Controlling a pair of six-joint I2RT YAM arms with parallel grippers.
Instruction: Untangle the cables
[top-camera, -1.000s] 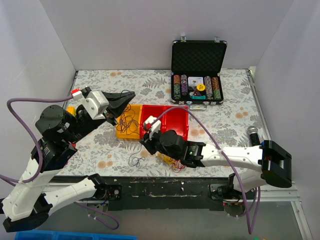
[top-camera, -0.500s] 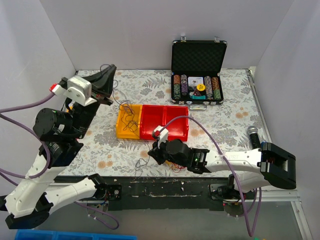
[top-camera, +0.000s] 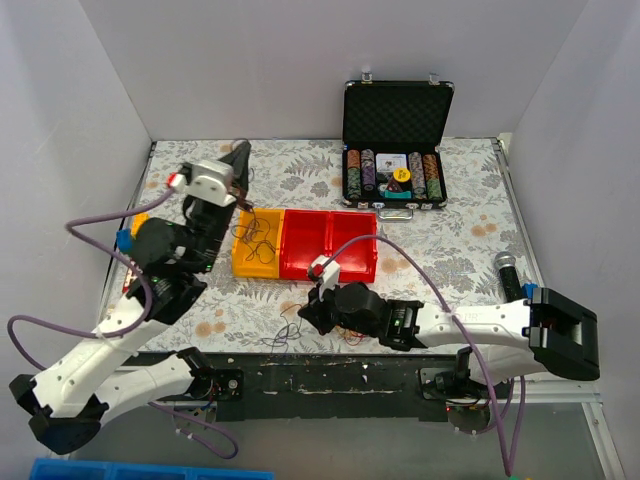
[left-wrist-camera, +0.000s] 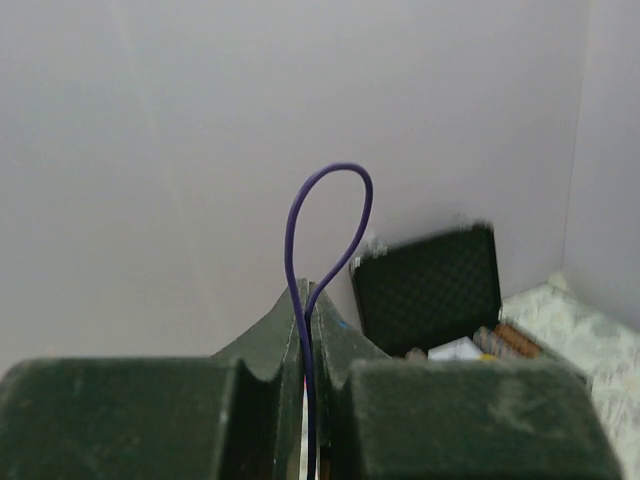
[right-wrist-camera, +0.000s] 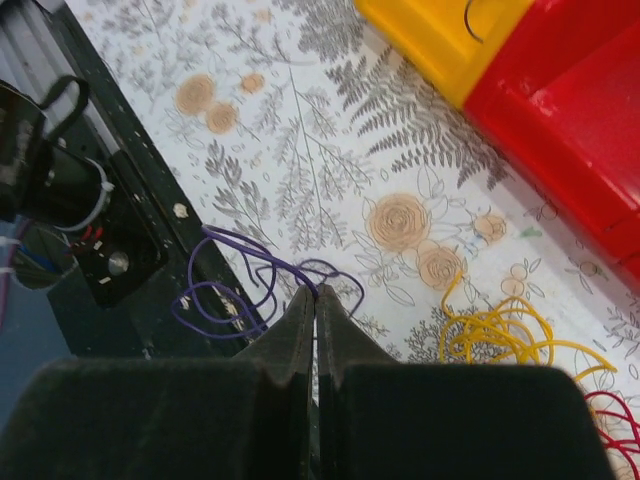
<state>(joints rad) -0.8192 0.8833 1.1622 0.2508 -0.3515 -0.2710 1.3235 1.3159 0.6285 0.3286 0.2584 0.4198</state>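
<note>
**Left pincer.** I read the left pincer (left-wrist-camera: 306, 300) as fully closed. Its dark, matte, padded fingers (left-wrist-camera: 265, 335) meet, and a thin, smooth purple wire loop (left-wrist-camera: 330, 200) rises in a narrow arch from between them, clamped there. Behind it this view shows a plain white wall, the blurred open case and part of the tabletop.

**Right pincer.** The right pincer (right-wrist-camera: 314, 300) is also closed. Its tips pinch the purple wire coils (right-wrist-camera: 230, 290), which lie in loose round loops on the floral-printed tabletop (top-camera: 470, 240) at its near edge. Just beside them lies a yellow wire bundle (right-wrist-camera: 500, 335) in overlapping curves, with red wire strands (right-wrist-camera: 620, 425) at the frame corner.

**Overhead view only.** I see a glossy yellow plastic bin (top-camera: 242, 265) holding dark thin wires (top-camera: 262, 240). It touches a red plastic divided bin (top-camera: 345, 240). At the far side stands an open black hard case (top-camera: 397, 115) with a textured foam lid and rows of striped poker chips (top-camera: 420, 175). The print on the cards inside is too small to read. A black mesh-headed microphone (top-camera: 505, 268) lies near the right edge. Thick mauve hoses (top-camera: 420, 285) run along both arms.
</note>
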